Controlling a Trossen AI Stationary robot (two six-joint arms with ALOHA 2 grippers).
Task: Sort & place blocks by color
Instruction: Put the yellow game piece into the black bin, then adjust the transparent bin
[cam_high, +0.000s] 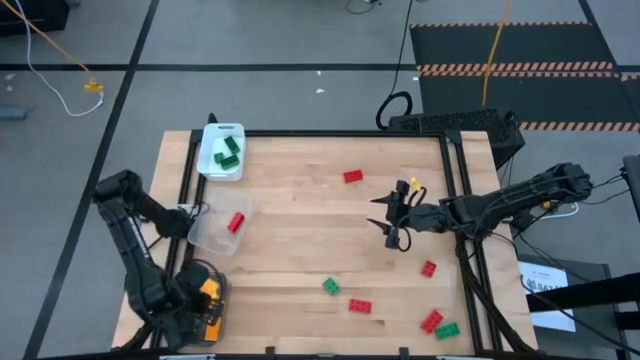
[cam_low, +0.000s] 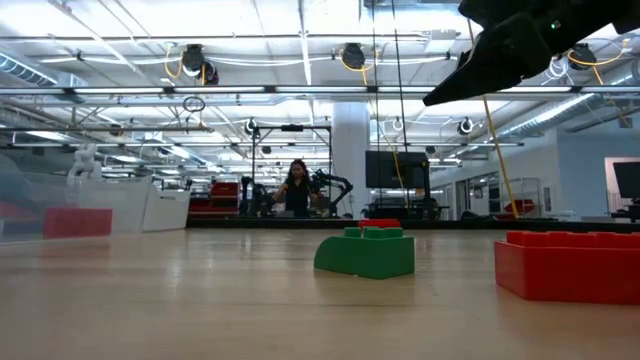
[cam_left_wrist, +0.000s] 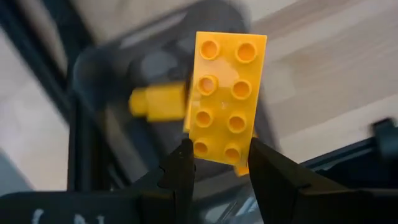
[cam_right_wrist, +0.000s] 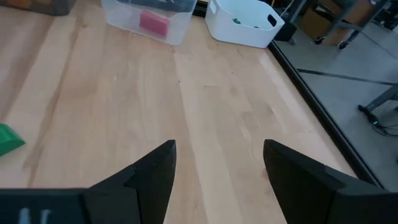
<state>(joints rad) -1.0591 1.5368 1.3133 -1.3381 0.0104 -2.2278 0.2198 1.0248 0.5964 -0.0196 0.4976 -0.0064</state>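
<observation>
- The left gripper (cam_left_wrist: 217, 163) sits at the near left corner of the table (cam_high: 300, 230), its fingers clamped on the lower end of a yellow brick (cam_left_wrist: 225, 102) held studs-up over the dark tray (cam_high: 205, 305); a second yellow piece (cam_left_wrist: 158, 102) lies in that tray just beyond the held brick.
- Beside this claw the table's black edge rail runs close on the left, so room there is tight; open wood lies away to its right.
- Just beyond the left gripper stands the clear tray (cam_high: 210, 232) with one red brick (cam_high: 236, 222) inside; farther still, at the far left corner, the white tray (cam_high: 208, 165) holds green bricks (cam_high: 228, 152).
- The right gripper (cam_right_wrist: 217, 163) hovers above the right half of the table, fingers spread wide apart and holding nothing, with bare wood under it.
- Near side of that claw: a red block (cam_high: 428, 268) just beside it, then a red and green pair (cam_high: 438, 324) by the near right edge, and a green block (cam_high: 330, 286) with a red block (cam_high: 360, 306) toward the middle.
- Far side of it: a red block (cam_high: 352, 176) farther left.
- The right edge rail lies close behind this arm; the table's middle is wide open.
</observation>
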